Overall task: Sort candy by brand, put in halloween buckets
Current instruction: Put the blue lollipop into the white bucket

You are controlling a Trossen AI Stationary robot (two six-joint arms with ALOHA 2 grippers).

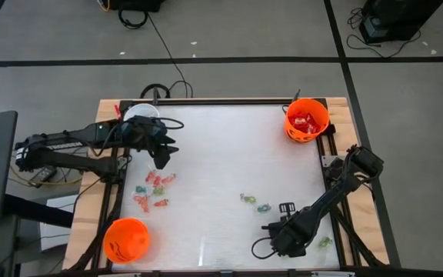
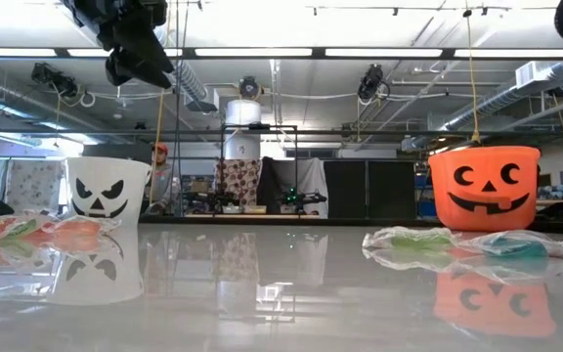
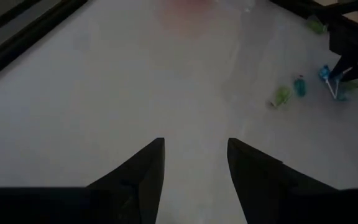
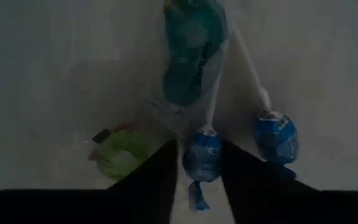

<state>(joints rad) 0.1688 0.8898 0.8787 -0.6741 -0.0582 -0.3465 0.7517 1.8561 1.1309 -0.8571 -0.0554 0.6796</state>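
My right gripper (image 1: 277,233) points down near the table's front right. Its fingers (image 4: 199,167) stand open, close on either side of a blue-wrapped lollipop's head (image 4: 202,155). A second blue lollipop (image 4: 276,138), a teal-wrapped candy (image 4: 191,53) and a green one (image 4: 120,154) lie on the table beside it. My left gripper (image 1: 162,156) hangs open and empty (image 3: 196,155) above the table, near the white bucket (image 1: 141,114). One orange bucket (image 1: 307,120) holds red packets at the far right. Another orange bucket (image 1: 125,239) stands near left. My right gripper comes from above, one finger (image 4: 160,180) on each side of the lollipop's head (image 4: 211,149), which lies on the table. Only a thin strip of table shows between finger and wrapper; I cannot tell whether they touch.
A pile of red and green candy (image 1: 154,191) lies on the left, below my left gripper. Green and blue pieces (image 1: 255,202) lie right of the middle, and one green piece (image 1: 325,241) lies at the right edge. A wide bare stretch of table (image 1: 229,146) lies between the buckets.
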